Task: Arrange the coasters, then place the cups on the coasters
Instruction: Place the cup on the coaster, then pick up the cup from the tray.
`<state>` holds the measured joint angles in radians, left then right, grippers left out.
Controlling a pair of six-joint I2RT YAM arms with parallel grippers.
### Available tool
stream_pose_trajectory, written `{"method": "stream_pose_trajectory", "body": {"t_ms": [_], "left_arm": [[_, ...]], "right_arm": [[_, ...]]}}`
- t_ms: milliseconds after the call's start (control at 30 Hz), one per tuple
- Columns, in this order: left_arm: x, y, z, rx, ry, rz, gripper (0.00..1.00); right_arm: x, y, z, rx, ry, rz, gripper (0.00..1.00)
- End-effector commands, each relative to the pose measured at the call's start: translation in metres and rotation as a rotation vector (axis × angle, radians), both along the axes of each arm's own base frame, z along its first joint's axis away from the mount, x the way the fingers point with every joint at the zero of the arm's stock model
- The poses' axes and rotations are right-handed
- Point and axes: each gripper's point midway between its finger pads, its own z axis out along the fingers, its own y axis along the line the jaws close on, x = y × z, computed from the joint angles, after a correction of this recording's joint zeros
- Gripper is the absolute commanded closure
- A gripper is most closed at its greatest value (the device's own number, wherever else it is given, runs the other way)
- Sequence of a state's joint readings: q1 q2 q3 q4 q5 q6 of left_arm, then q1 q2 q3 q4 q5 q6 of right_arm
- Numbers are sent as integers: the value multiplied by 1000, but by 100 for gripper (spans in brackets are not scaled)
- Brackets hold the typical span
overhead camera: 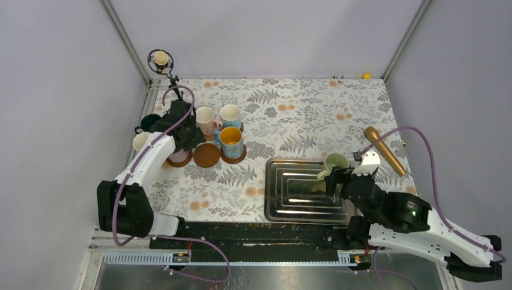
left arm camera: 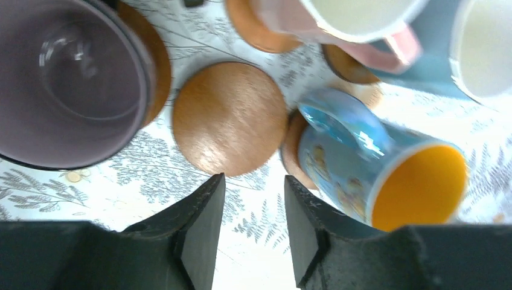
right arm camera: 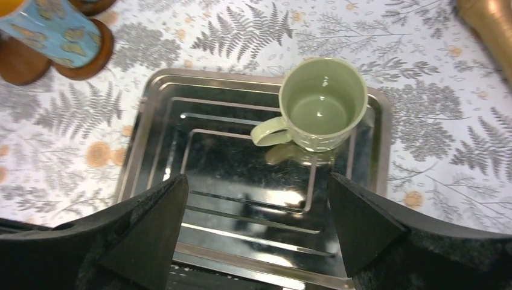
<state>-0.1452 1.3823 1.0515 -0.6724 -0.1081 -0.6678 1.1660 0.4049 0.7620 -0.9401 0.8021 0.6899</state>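
Fingers of right gripper (right arm camera: 256,180) wide, empty over tray (right arm camera: 145,130), pale green cup (right arm camera: 323,103) at its 1 o'clock; left gripper (left arm camera: 253,181) narrowly parted, empty, w/ bare coaster (left arm camera: 229,118) at 12; nxt: right grabs cup.

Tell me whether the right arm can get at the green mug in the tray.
Probably yes: the right pincer hangs open just short of the green mug, which stands alone in the tray with nothing between them.

Left wrist view: mauve mug (left arm camera: 66,78), ahead-left of left gripper (left arm camera: 253,181), cut by frame edge. Pink mug (left arm camera: 356,18) and light blue mug (left arm camera: 435,42), ahead-right, cut at top, blurred. Right wrist view: gold cylinder (right arm camera: 489,24), far ahead-right of right gripper (right arm camera: 255,181), cut at corner.
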Motion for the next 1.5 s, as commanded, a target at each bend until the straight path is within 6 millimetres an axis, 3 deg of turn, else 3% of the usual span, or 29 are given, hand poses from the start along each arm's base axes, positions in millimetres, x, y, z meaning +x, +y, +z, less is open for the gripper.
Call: {"method": "stream_pose_trajectory", "body": {"t_ms": [0, 100, 133, 333, 367, 533, 633, 867, 1067, 1467], "left_arm": [[0, -37, 49, -66, -113, -210, 55], [-12, -48, 61, -77, -142, -289, 45], [-16, -51, 65, -86, -154, -312, 36], [-36, -50, 92, -76, -248, -389, 3], [-39, -50, 96, -71, -264, -402, 1], [-53, -50, 114, -56, -325, -477, 1], [-60, -48, 118, -41, -355, -491, 1], [-61, -38, 102, 5, -407, -452, 1], [-62, -43, 100, -20, -396, -465, 1], [-64, -38, 99, -2, -398, -447, 1]], "right_arm": [[9, -6, 12, -105, -12, -62, 9], [11, 12, 12, -181, -6, 34, 12], [12, 15, 13, -201, -4, 52, 13], [18, 29, 13, -292, 1, 97, 26], [20, 31, 11, -300, 13, 100, 26], [26, 40, -5, -339, 130, 114, 28], [34, 38, -15, -335, 204, 98, 35], [58, 38, -39, -352, 334, 58, 48], [80, 32, -58, -354, 409, 7, 51], [92, 27, -100, -344, 538, -7, 56]]}}
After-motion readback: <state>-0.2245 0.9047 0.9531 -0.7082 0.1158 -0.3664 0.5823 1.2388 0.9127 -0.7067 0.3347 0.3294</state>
